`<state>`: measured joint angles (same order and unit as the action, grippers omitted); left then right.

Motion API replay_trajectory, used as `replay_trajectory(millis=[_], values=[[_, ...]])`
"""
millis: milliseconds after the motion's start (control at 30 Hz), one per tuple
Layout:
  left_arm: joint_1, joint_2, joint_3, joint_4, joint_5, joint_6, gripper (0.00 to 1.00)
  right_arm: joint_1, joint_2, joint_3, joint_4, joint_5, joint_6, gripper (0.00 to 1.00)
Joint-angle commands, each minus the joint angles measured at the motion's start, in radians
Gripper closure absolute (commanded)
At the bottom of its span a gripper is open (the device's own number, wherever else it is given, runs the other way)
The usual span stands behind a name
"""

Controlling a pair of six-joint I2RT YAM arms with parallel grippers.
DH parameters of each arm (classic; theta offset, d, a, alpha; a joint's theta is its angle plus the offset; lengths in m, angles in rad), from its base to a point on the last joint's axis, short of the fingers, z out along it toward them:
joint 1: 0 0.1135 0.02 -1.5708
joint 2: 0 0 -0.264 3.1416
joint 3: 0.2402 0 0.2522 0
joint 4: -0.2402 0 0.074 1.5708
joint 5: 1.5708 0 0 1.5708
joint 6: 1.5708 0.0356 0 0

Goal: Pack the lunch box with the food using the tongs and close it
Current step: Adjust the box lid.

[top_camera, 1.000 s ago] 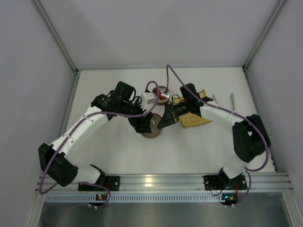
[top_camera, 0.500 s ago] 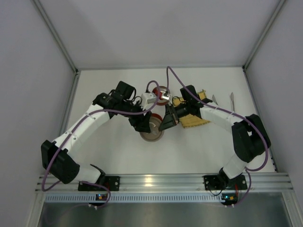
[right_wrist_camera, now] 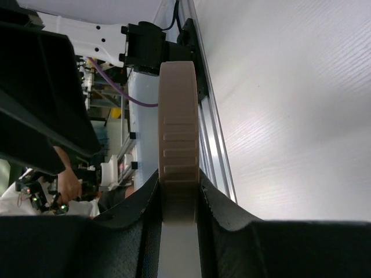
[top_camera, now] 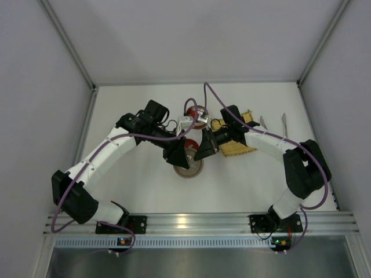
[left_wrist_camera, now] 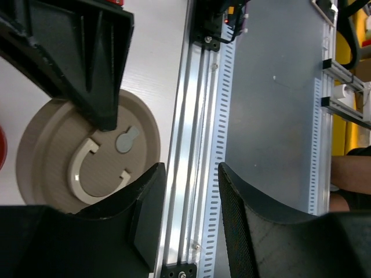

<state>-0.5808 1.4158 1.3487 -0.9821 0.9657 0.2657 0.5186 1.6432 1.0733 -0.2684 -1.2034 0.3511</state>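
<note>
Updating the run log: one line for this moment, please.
right gripper: shut on lid edge | left gripper: open, empty, beside lid

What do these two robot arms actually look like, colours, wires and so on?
The left arm and right arm have white links and chunky black joints. A purple cable loops along each. The left gripper and right gripper are black, with two wedge-shaped fingers, textured inside.

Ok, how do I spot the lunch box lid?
Go to the middle of the white table. The lid is the round tan disc there, clamped at its rim by the right tool. Unlike the yellow mat beside it, it bears a white C-shaped handle.
</note>
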Motion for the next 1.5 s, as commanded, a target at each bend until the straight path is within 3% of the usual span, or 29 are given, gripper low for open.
replay_trajectory(millis=[0, 133, 167, 267, 333, 567, 1000, 1467], values=[[-0.001, -0.029, 0.043, -0.009, 0.117, 0.017, 0.53, -0.002, -0.002, 0.027, 0.058, 0.022, -0.040, 1.00], [0.001, -0.041, 0.037, 0.028, 0.012, -0.051, 0.44, -0.005, -0.014, 0.025, 0.038, 0.063, -0.058, 1.00], [0.004, -0.066, 0.006, 0.058, -0.095, -0.084, 0.37, -0.011, -0.029, 0.014, 0.044, 0.092, -0.057, 1.00], [0.035, -0.106, -0.054, 0.175, -0.279, -0.164, 0.25, -0.028, -0.052, -0.036, 0.136, 0.114, 0.030, 1.00], [0.039, -0.130, -0.063, 0.221, -0.330, -0.189, 0.24, -0.028, -0.051, -0.038, 0.166, 0.108, 0.103, 1.00], [0.041, -0.078, -0.049, 0.201, -0.249, -0.189, 0.25, -0.019, -0.023, 0.005, 0.219, 0.034, 0.216, 1.00], [0.038, -0.048, -0.069, 0.192, -0.344, -0.184, 0.25, -0.005, -0.065, -0.056, 0.446, 0.021, 0.486, 1.00], [0.039, -0.031, -0.080, 0.200, -0.334, -0.210, 0.28, 0.012, -0.092, -0.108, 0.625, 0.028, 0.623, 1.00]])
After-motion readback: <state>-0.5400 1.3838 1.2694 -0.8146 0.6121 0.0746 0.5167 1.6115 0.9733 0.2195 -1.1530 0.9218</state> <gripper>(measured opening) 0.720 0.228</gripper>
